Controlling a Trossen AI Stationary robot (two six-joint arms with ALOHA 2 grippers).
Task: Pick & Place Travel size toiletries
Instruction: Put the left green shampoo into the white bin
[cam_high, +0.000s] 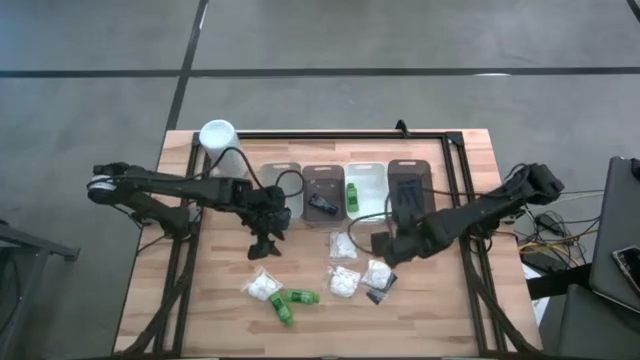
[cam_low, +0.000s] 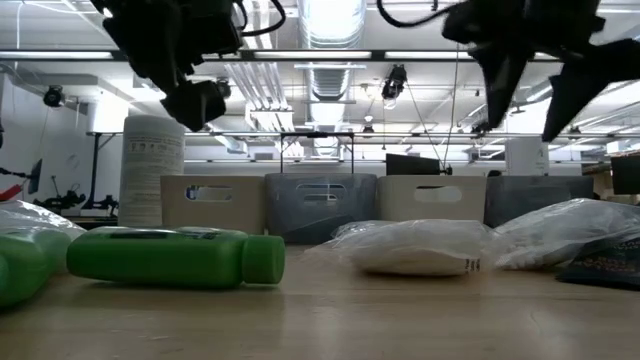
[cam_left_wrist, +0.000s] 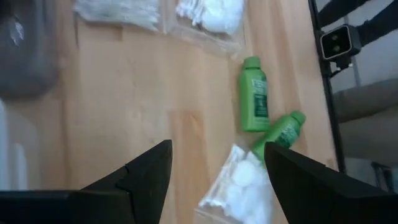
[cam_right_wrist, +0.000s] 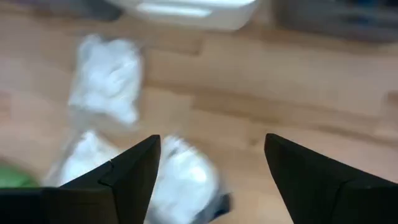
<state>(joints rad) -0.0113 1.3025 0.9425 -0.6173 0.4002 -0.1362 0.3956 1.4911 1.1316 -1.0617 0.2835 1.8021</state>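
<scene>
Two green bottles (cam_high: 292, 303) (cam_left_wrist: 254, 102) lie on their sides near the table's near edge, beside a clear packet of white puffs (cam_high: 262, 288) (cam_left_wrist: 239, 190). Three more puff packets (cam_high: 344, 280) (cam_right_wrist: 109, 78) and a small black piece (cam_high: 375, 296) lie to their right. Another green bottle (cam_high: 352, 192) lies in the white tray, and a dark item (cam_high: 320, 205) in the tray next to it. My left gripper (cam_high: 265, 245) (cam_left_wrist: 217, 174) hangs open above bare wood, on the far side of the bottles. My right gripper (cam_high: 385, 248) (cam_right_wrist: 211, 168) hangs open over the packets.
Four trays (cam_high: 281, 185) stand in a row along the far side. A tall white cylinder (cam_high: 218, 135) (cam_low: 150, 170) stands at the far left corner. A black frame (cam_high: 455, 160) borders the table. Bare wood lies left of the bottles.
</scene>
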